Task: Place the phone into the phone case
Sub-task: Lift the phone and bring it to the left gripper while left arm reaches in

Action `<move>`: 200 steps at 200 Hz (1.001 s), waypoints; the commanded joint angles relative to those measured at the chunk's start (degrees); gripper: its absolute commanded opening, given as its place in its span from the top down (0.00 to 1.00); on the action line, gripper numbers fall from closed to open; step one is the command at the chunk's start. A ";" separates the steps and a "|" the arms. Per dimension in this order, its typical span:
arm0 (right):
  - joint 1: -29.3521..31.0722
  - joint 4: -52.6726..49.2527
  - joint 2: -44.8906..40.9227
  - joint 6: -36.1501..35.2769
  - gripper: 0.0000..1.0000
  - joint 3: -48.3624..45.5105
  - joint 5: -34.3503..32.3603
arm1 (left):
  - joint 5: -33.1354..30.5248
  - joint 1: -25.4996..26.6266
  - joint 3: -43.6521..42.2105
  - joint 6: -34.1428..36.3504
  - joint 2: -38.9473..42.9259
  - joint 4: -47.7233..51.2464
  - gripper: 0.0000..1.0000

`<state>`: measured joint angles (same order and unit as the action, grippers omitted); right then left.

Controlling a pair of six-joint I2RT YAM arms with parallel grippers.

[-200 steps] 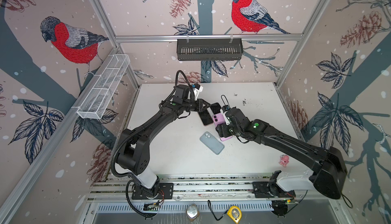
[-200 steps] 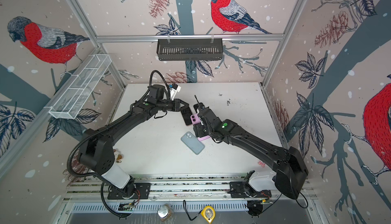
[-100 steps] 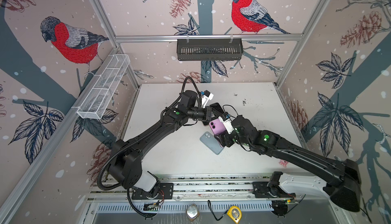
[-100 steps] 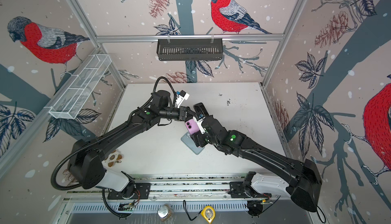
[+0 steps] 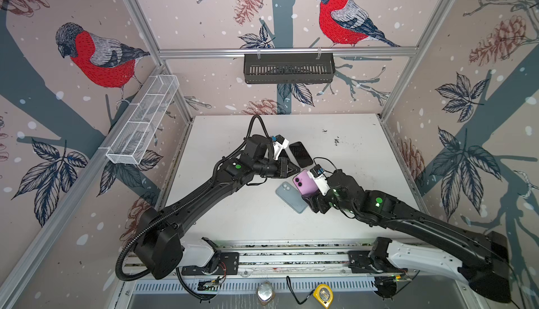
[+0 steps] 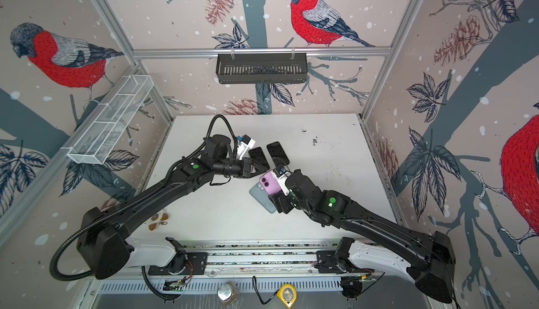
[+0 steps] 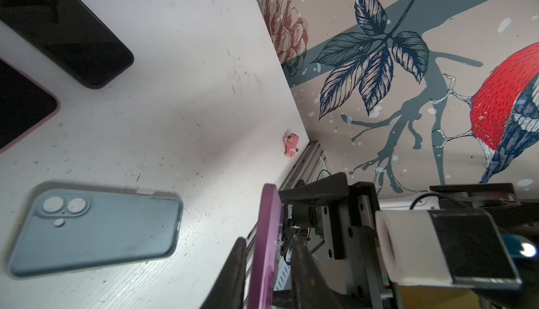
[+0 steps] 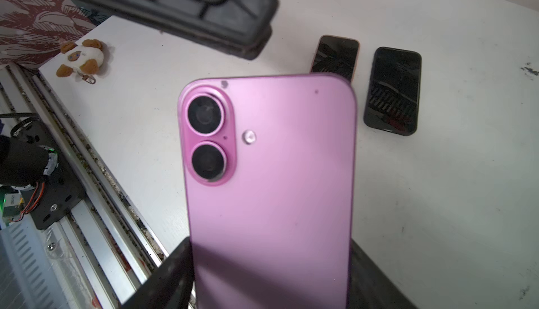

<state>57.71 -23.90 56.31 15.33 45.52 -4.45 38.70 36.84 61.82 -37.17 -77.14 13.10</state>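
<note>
Moved: phone (image 5: 303, 186), clamped in right tool (image 8: 271, 275), lifted to 2 o'clock of case (image 5: 288, 198).
Left tool (image 5: 287, 171): grip unclear.
Risk: tilted phone snags rim, case skids.

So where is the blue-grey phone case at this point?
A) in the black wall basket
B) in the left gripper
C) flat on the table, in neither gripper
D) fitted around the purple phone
C: the left wrist view shows the blue-grey case flat on the table, ungripped, and the right gripper holds the purple phone bare.
</note>
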 commanded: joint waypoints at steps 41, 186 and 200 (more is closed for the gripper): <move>5.29 0.61 3.25 1.63 0.45 2.06 -2.03 | -0.36 0.92 -1.41 2.91 0.16 2.00 0.72; 5.33 -1.25 5.81 -0.65 0.19 5.81 -4.76 | 0.50 3.24 -5.59 1.29 1.38 -2.63 1.00; 5.37 -1.89 4.29 -0.66 0.07 6.38 -6.22 | -0.94 2.99 -5.00 2.98 1.69 -0.86 1.00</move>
<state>62.96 -26.98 62.39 15.03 50.61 -7.31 39.07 39.97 56.40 -36.01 -75.88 11.07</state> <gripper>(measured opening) 0.839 0.139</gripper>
